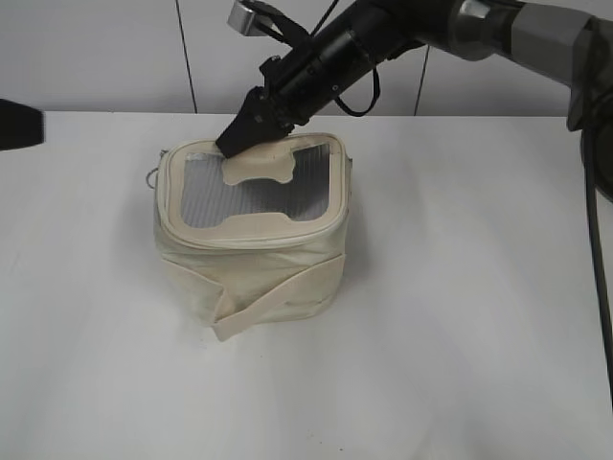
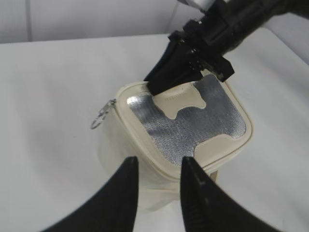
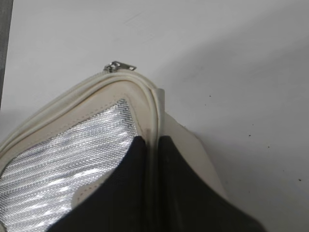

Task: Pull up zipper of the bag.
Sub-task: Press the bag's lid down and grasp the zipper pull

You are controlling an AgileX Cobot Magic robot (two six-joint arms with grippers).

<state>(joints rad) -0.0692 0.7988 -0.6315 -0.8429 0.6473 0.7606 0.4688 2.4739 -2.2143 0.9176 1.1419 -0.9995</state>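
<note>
A cream bag (image 1: 251, 257) with a silver mesh top panel stands on the white table. Its metal zipper pull (image 1: 151, 177) hangs at the left corner and also shows in the left wrist view (image 2: 99, 119) and the right wrist view (image 3: 119, 66). My right gripper (image 1: 238, 142) reaches in from the upper right and is shut on the bag's back top rim (image 3: 155, 111), which is pinched between its fingers (image 3: 152, 141). My left gripper (image 2: 159, 163) is open and empty. It hovers to the left of the bag, apart from it.
A dark part of the left arm (image 1: 19, 125) shows at the exterior view's left edge. The white table (image 1: 460, 316) extends around the bag. A pale wall stands behind it. A cream strap (image 1: 278, 297) wraps the bag's front.
</note>
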